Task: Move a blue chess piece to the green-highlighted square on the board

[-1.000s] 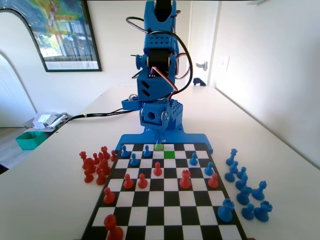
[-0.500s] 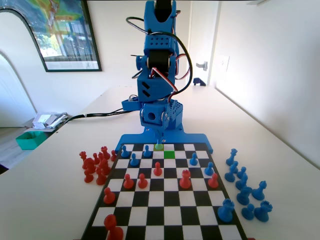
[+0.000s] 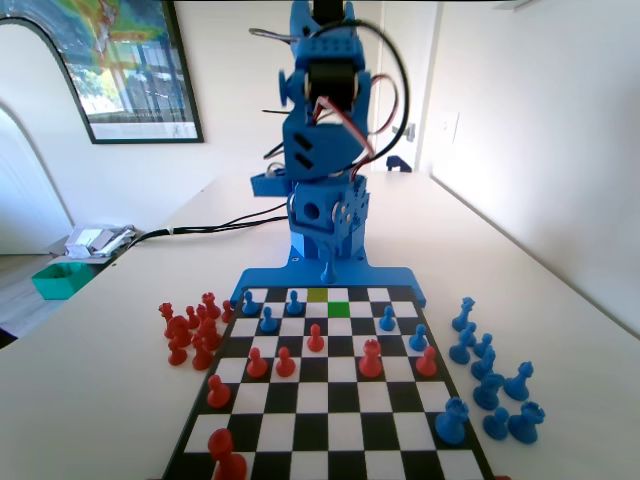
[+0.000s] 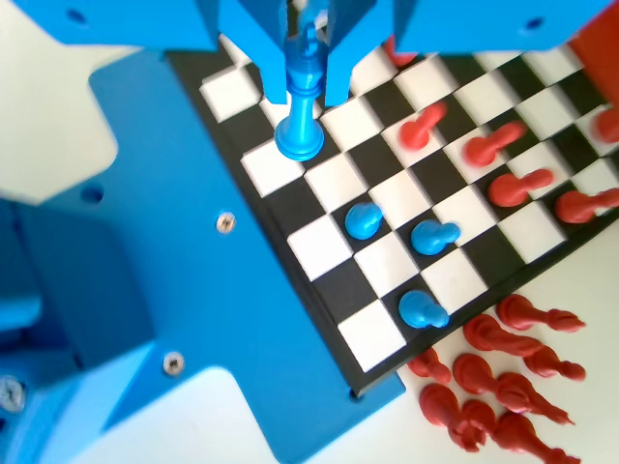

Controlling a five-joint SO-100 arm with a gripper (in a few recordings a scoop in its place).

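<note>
The blue chess piece (image 4: 302,106) hangs upright, base down, head pinched in the closed claw (image 4: 306,39). It is lifted above the board (image 3: 300,400), near the green-highlighted square (image 3: 339,311)

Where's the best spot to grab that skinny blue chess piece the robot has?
Best by its thin upper stem, from straight above. The blue chess piece is slim, with a wide round base at the bottom, so the jaws fit either side of the stem. The gripper is pinching it that way now, above the board.
</note>
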